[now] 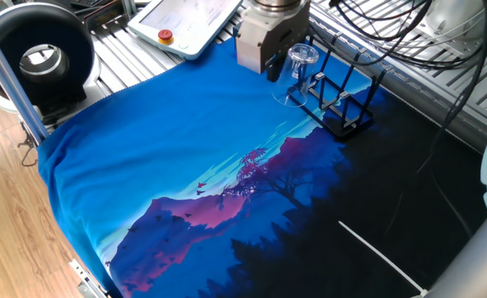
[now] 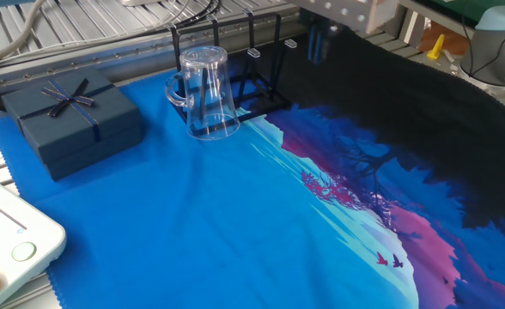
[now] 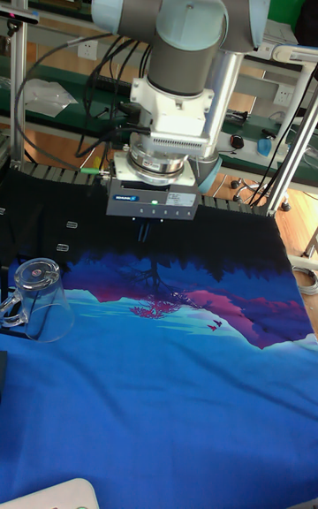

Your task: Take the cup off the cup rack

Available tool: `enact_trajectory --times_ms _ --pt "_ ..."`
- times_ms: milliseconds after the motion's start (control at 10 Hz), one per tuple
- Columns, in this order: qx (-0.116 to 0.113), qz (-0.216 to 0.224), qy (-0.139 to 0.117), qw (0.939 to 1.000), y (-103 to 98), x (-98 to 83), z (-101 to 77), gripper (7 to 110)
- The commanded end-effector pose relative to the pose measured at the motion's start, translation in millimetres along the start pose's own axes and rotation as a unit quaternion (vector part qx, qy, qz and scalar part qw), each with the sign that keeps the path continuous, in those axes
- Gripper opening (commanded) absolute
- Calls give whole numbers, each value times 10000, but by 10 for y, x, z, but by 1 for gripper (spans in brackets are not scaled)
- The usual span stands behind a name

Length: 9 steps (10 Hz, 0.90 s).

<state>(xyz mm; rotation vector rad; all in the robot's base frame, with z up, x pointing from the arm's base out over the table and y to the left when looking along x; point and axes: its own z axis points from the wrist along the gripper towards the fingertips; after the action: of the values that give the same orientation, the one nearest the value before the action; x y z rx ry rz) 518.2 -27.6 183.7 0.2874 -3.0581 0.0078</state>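
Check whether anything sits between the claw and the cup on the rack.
Nothing visible does. The claw hangs above the cloth, apart from the cup, which sits upside down on the cup rack. The navy box lies on the cup's far side.

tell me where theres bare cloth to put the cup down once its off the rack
The widest free patch is the blue cloth in front of the cup, between the navy gift box and the purple mountain print. The dark part of the cloth is also bare. It is crowded at the rack, where the cup, the box and the gripper sit close together.
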Motion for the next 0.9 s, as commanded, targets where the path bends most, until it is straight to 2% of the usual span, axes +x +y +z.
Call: enact_trajectory --times_ms 0,100,200,300,500,600,700,800 --pt "-142 -100 -151 9997 -9 -41 11 7" --pt "-160 -9 -21 9999 -1 23 12 7" --pt "-173 184 235 9994 8 150 9 7" --pt "-214 395 338 9984 33 199 5 7" --pt "66 759 350 9965 -100 211 7 7" --pt "32 681 417 9968 -82 243 5 7" --pt "-85 551 897 9944 -14 478 -27 7" --pt "-294 441 868 9948 85 459 -29 7"
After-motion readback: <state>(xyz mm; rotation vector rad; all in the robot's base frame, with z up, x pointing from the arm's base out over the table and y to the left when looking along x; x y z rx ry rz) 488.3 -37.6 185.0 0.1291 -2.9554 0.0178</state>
